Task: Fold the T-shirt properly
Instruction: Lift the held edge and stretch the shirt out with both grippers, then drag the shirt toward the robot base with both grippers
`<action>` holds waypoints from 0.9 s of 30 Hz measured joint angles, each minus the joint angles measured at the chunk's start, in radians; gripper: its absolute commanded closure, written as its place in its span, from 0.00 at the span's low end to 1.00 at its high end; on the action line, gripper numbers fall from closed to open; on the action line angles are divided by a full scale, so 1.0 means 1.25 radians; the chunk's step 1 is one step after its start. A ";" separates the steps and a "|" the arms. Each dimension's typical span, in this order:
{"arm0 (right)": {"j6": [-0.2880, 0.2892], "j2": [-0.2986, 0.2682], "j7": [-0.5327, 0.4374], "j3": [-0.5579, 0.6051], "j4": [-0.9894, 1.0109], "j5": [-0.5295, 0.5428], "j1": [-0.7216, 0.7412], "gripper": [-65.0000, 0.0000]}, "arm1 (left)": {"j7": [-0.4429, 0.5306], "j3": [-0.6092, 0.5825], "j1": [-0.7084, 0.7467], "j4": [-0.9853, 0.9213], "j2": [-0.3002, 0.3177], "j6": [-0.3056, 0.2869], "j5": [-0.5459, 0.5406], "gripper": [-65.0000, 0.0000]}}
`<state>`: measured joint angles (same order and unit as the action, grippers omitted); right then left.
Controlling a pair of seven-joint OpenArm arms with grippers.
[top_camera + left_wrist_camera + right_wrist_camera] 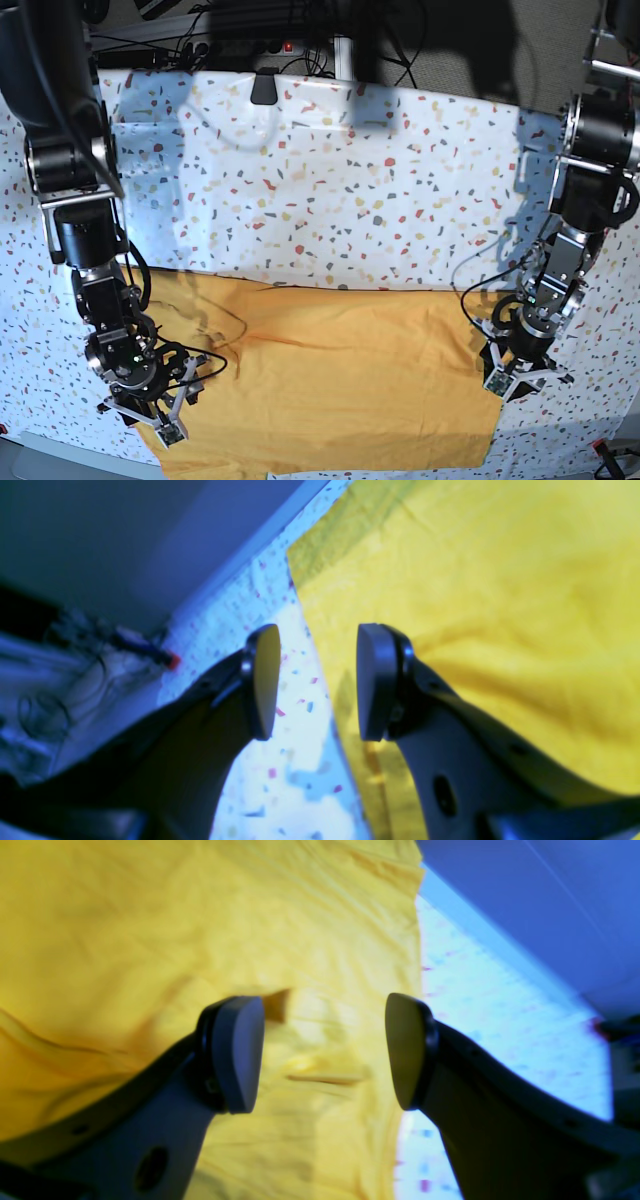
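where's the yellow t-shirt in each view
Left wrist: T-shirt fills the right side, its edge running under the left end effector.
Right wrist: it fills the left and centre.
Base: it lies across the bottom, between both arms.
Shared landmark: the speckled table cover bordering the shirt's edge.

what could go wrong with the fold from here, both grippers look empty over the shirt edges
1. The left gripper stands open straddling the T-shirt edge, so a pinch may catch only a thin strip, or table alone.
2. The right gripper is open over wrinkled cloth; closing there could trap a crease and fold unevenly.
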<state>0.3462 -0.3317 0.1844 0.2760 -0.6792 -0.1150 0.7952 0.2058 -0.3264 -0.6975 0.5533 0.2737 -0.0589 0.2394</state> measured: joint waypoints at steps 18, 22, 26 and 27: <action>-0.021 0.000 -0.081 -0.231 0.225 0.068 -0.067 0.42 | -0.190 0.001 0.062 0.001 -0.121 -0.063 -0.438 0.62; 0.049 -0.003 -0.107 -0.232 0.222 0.083 -0.112 0.42 | -0.149 0.001 0.105 -0.001 -0.125 -0.063 -0.421 0.62; 0.060 -0.005 -0.107 -0.236 0.212 0.093 -0.135 0.42 | -0.146 0.001 0.113 0.001 -0.120 -0.063 -0.417 0.62; 0.060 -0.005 -0.100 -0.236 0.202 0.095 -0.142 0.42 | -0.158 0.001 0.115 0.002 -0.117 -0.064 -0.420 0.62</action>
<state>0.4210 -0.3386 0.0597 -0.0189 -0.4271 0.0032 0.6178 0.0082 -0.3252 -0.5533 0.5564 0.1268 -0.1387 -0.2855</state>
